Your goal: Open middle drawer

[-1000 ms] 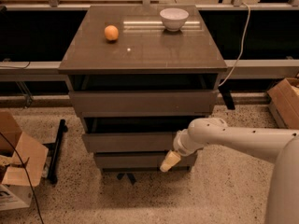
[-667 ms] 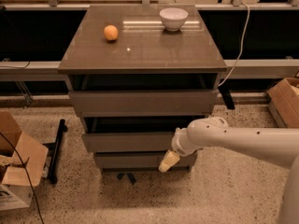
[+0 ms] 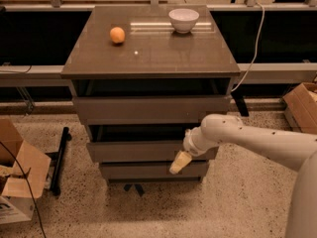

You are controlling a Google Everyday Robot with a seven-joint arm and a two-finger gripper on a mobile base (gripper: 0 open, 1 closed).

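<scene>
The cabinet has three grey-brown drawers. The middle drawer (image 3: 133,151) stands a little way out, with a dark gap showing above its flat front. My gripper (image 3: 179,162) hangs at the right part of that front, at its lower edge, pointing down and to the left over the bottom drawer (image 3: 143,170). The white arm (image 3: 247,138) reaches in from the right. The top drawer (image 3: 148,109) is also partly out, with a dark interior behind it.
An orange (image 3: 117,34) and a white bowl (image 3: 184,20) sit on the cabinet top (image 3: 153,53). Cardboard boxes stand on the floor at the left (image 3: 17,177) and right (image 3: 303,105). A black bar (image 3: 59,155) lies left of the cabinet. A white cable (image 3: 253,48) hangs at the right.
The gripper has shifted slightly up along the drawer fronts. The drawers, orange and bowl look unmoved.
</scene>
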